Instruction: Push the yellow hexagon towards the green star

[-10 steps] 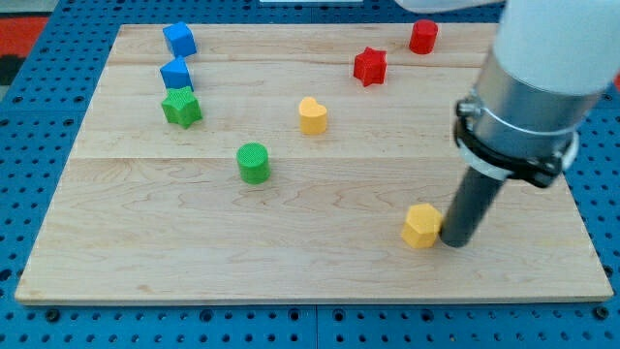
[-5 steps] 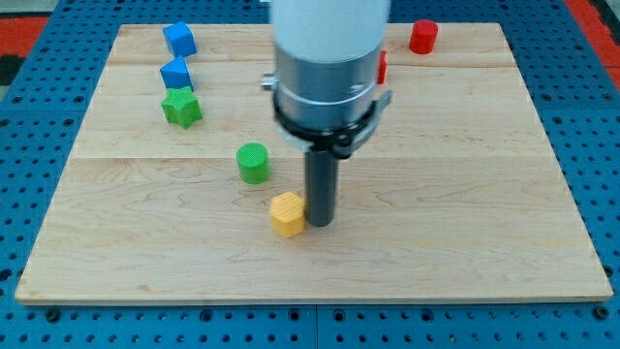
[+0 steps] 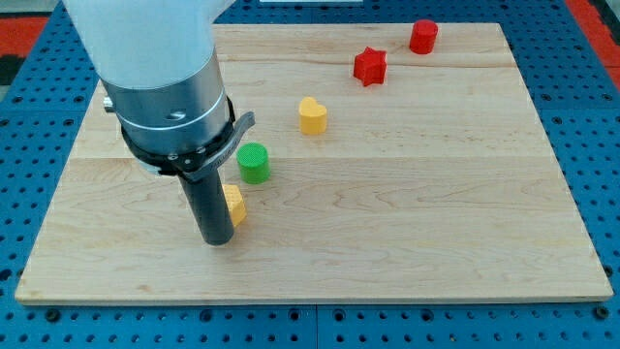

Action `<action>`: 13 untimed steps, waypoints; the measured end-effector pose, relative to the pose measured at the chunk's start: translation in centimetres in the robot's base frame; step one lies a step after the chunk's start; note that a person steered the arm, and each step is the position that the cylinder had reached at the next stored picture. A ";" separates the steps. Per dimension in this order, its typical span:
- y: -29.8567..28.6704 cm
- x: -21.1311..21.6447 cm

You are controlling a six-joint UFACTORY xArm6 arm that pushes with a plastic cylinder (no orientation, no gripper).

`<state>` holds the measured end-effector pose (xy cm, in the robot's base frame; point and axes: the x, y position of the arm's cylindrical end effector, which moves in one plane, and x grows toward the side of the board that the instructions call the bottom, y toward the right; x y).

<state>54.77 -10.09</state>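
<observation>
Yellow hexagon [image 3: 235, 205]: one, lower left of centre of the frame, partly hidden behind the rod, only its right part showing. It touches the rod's right side, just below the green cylinder [image 3: 254, 163].

Counts visible on the wooden board [image 3: 436, 213]:
- yellow: 2, the hexagon and a yellow heart-like block [image 3: 312, 114] upper centre
- green: 1, the cylinder, left of centre
- red: 2, red star [image 3: 369, 66] upper right of centre, red cylinder [image 3: 422, 36] at upper right near the top edge
- green star: cannot be seen, the arm body covers the upper left of the board
- blue blocks: none showing, same area covered

Arm pose: big white and grey arm housing [image 3: 160, 78] fills the upper left of the frame. The dark rod drops straight down from it, upright. My tip [image 3: 216, 241] sits on the board in the lower left, just left of and slightly below the yellow hexagon, in contact with it. The rod is a bare pusher and grasps nothing, only pressing against the hexagon's side.

Board sits on a blue pegboard surface [image 3: 581, 116] visible around the edges.
</observation>
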 end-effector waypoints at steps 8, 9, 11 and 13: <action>3.2 -1.2; 3.7 -1.8; -2.5 -5.2; -3.5 -5.4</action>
<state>49.35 -13.56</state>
